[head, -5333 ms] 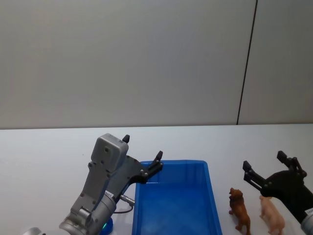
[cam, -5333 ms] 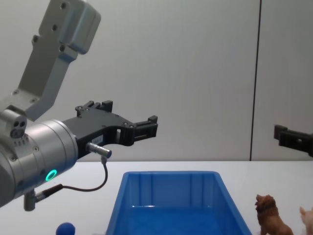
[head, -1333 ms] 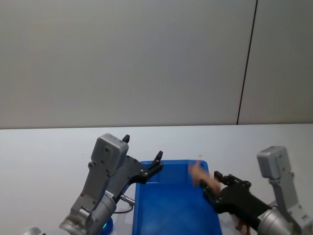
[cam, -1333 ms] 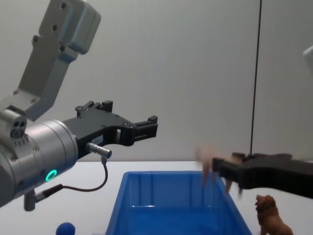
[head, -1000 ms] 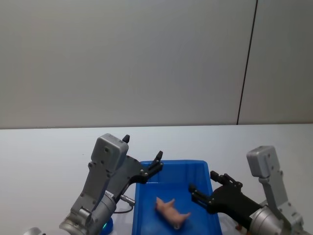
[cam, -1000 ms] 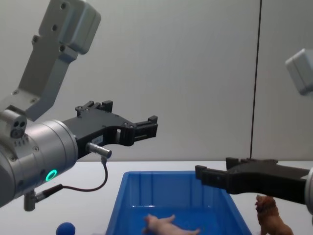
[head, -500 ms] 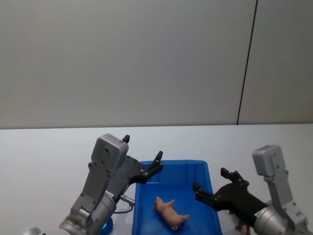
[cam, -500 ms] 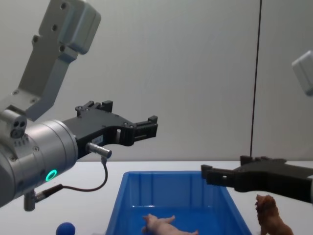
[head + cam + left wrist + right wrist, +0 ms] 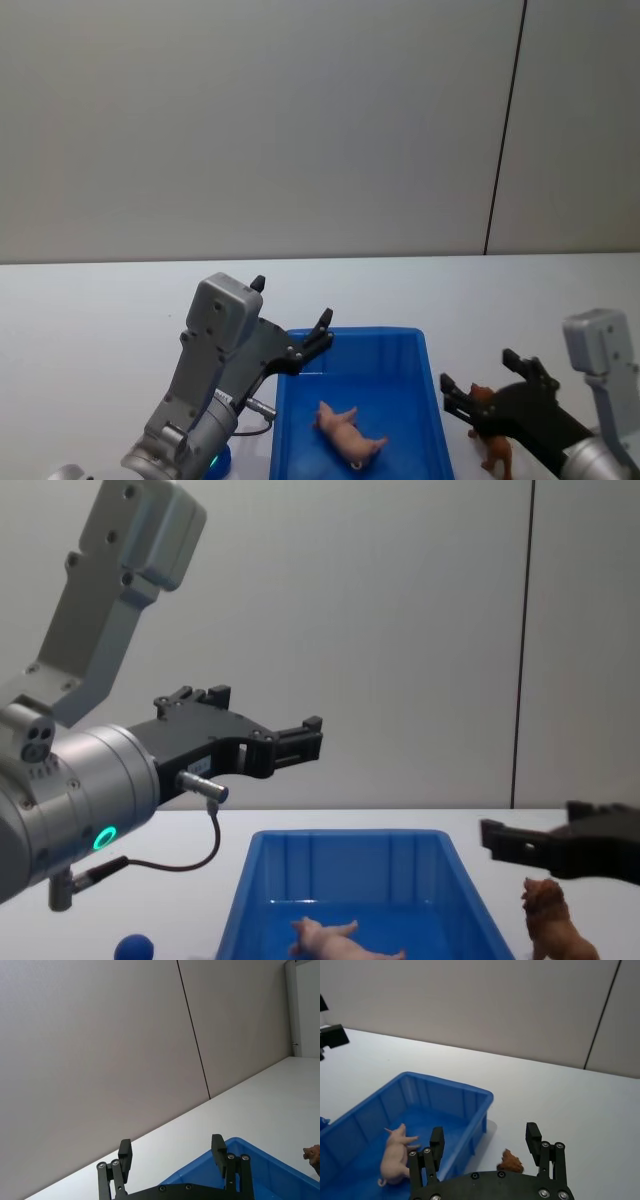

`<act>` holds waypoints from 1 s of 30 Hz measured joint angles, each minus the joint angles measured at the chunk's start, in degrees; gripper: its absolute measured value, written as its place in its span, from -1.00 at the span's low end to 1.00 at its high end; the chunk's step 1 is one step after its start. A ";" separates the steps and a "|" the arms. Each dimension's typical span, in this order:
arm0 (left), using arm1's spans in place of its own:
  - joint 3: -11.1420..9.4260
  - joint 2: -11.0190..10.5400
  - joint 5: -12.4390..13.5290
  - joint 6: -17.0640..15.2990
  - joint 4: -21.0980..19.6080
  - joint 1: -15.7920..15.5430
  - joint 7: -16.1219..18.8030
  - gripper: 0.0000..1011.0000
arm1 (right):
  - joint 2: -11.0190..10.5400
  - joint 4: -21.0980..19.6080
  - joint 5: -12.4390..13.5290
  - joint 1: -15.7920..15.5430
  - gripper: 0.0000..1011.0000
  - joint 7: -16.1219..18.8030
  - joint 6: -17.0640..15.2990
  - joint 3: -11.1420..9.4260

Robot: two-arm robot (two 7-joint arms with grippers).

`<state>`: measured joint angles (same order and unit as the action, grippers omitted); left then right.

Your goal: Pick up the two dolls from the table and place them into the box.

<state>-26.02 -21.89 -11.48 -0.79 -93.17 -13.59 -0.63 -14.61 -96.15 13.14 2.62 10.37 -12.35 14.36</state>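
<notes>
Fingers spread and empty, the right gripper [image 9: 485, 1131] hovered over the reddish-brown maned plastic lion doll [image 9: 553, 920] on the white table [image 9: 100, 300] beside the blue plastic box [image 9: 350, 333]. The pale pink pig doll [image 9: 348, 436] lay inside, so I judged the task half done. The left gripper [image 9: 291, 302] hung splayed, idle.

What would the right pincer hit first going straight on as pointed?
Likely the right rim of the box, if anything; the open right pincer hangs above the lion doll, aimed that way. Rim clearance is unclear.

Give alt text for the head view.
Pink pig doll lies on its side in the blue box; brown lion doll stands on the table beside it, under the open right pincer. Open left pincer hovers by the box's far-left corner.
</notes>
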 joint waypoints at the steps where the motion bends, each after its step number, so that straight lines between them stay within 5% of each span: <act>1: 0.00 0.00 0.00 0.00 0.00 0.00 0.00 0.98 | -0.16 -0.22 0.11 -0.28 0.98 -0.46 -0.11 -0.08; 14: 0.00 0.00 0.00 0.00 0.00 0.00 0.00 0.98 | -2.12 -1.77 1.83 -4.24 0.98 -4.54 -1.66 -1.11; 30: 0.00 0.00 0.00 0.00 0.00 0.00 0.00 0.98 | -1.33 2.55 1.79 -4.68 0.95 -4.72 -1.69 -0.59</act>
<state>-26.02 -21.89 -11.48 -0.79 -93.17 -13.59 -0.63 -15.94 -93.60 14.93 -2.05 5.65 -14.04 13.77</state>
